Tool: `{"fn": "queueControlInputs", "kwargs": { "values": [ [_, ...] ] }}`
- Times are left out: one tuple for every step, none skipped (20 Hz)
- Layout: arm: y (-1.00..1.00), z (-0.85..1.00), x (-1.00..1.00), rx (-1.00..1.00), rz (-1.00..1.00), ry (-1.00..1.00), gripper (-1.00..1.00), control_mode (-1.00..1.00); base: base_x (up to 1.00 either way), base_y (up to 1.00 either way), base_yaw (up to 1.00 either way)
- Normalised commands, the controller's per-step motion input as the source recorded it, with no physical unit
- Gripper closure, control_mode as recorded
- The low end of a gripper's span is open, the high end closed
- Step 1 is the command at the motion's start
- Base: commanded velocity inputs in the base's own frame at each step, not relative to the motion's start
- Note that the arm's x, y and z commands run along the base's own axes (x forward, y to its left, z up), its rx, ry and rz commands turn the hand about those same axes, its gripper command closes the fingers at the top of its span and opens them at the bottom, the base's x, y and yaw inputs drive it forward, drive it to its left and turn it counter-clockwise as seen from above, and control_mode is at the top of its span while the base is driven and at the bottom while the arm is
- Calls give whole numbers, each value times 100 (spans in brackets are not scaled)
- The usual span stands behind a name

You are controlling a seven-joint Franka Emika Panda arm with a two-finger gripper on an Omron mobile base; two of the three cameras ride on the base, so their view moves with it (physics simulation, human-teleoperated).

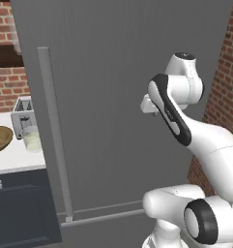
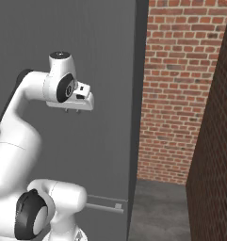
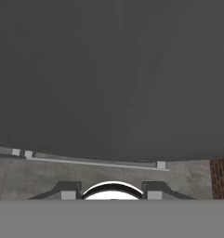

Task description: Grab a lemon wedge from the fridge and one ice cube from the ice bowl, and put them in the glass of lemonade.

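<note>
Item: tall matte grey fridge [image 1: 123,97], door closed, long vertical grey bar handle [image 1: 54,131] well left of the two-finger gripper [image 2: 71,111]. Gripper holds nothing; jaws are open. Risk: the hand, hanging close to the door face, likely scrapes it when swinging toward the handle.

The white arm rises from its base at about 5 o'clock in the left base view, bends at a dark elbow joint and reaches up toward 1 o'clock, where the wrist folds over. The tool [image 2: 72,111] hangs under the wrist and points downward, its short tips just visible below the white hand. In the hand view the two dark fingertips [image 3: 67,190] stand apart at 6 o'clock, with a gap between them. Nothing is seen between the tips.
</note>
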Motion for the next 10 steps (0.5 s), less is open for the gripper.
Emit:
{"fn": "queueControlInputs", "kwargs": {
  "values": [
    [0, 0, -2, 0, 0, 0, -100, -100, 0, 0, 0],
    [0, 0, -12, 0, 0, -2, -100, -100, 0, 0, 0],
    [0, 0, -22, 0, 0, -2, -100, -100, 0, 0, 0],
    [0, 0, -32, 0, 0, -4, -100, -100, 0, 0, 0],
    [0, 0, -35, 0, 0, -3, -100, -100, 0, 0, 0],
    [16, 0, -37, 0, 0, -4, -100, -100, 0, 0, 0],
    [41, -21, -51, -1, 0, -7, -100, -100, 0, 0, 0],
    [43, -26, -54, -1, 0, -7, -100, -100, 0, 0, 0],
    [47, -29, -52, -1, 0, -6, -100, -100, 0, 0, 0],
    [54, -31, -53, -2, 0, -4, -100, -100, 0, 0, 0]
  ]
}}
